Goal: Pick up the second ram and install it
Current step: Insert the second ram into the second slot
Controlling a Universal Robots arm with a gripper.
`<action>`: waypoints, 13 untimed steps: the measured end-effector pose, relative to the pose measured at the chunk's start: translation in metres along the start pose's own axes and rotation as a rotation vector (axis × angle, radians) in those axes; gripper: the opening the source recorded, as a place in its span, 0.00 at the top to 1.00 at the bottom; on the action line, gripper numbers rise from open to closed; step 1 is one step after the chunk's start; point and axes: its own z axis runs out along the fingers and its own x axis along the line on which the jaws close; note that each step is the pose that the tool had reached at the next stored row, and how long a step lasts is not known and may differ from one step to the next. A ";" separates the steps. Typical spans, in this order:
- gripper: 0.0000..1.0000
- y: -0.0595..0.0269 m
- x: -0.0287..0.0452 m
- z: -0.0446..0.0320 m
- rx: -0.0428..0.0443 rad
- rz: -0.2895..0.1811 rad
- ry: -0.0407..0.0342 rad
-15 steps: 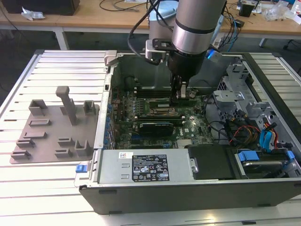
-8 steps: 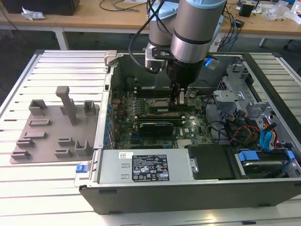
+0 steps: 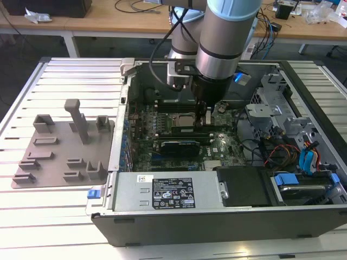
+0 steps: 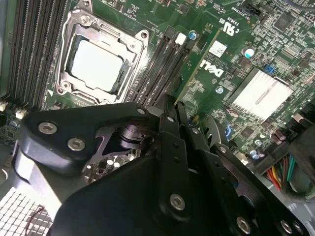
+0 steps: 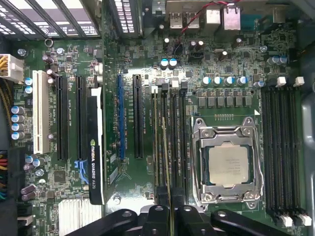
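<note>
Directly between the jaws sits the second ram (image 4: 201, 65): you see the gripper (image 5: 171, 210) closed on the thin green stick, with one finger (image 5: 156, 219) on each flat face. In the first wrist view the stick (image 5: 164, 147) appears edge-on as a thin line running away from the fingers.

Its long axis lies parallel to the black memory slots (image 5: 177, 137) beside the processor socket (image 5: 227, 164). The edge-on line falls over that bank of slots, on the side away from the socket. You cannot tell from these views which slot of the bank it is over, nor whether its lower edge has entered a slot or hangs just above one.

In the second wrist view the stick's flat green face stands upright beside the slots (image 4: 160, 73), with the socket (image 4: 96, 61) beyond them.

In the exterior view the arm (image 3: 222, 38) reaches straight down into the open computer case (image 3: 217, 216). The gripper (image 3: 206, 116) is low over the board, just to that view's right of the socket (image 3: 181, 120). The grey tray (image 3: 65, 146) lies well apart, outside the case on that view's left.
</note>
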 end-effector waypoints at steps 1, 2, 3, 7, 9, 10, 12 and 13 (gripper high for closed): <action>0.87 -0.0001 0.0001 0.0028 0.0000 0.000 0.0000; 0.87 -0.0002 0.0001 0.0049 0.0000 0.000 0.0001; 0.87 -0.0001 0.0002 0.0066 0.0000 0.000 0.0000; 0.87 0.0119 -0.0009 0.0104 0.0001 0.000 -0.0001; 0.87 0.0217 -0.0027 0.0110 0.0001 0.000 0.0001; 0.87 0.0239 -0.0027 0.0118 0.0003 0.007 0.0006; 0.87 0.0245 -0.0028 0.0129 0.0008 0.025 0.0005; 0.87 0.0246 -0.0033 0.0137 0.0010 0.034 0.0002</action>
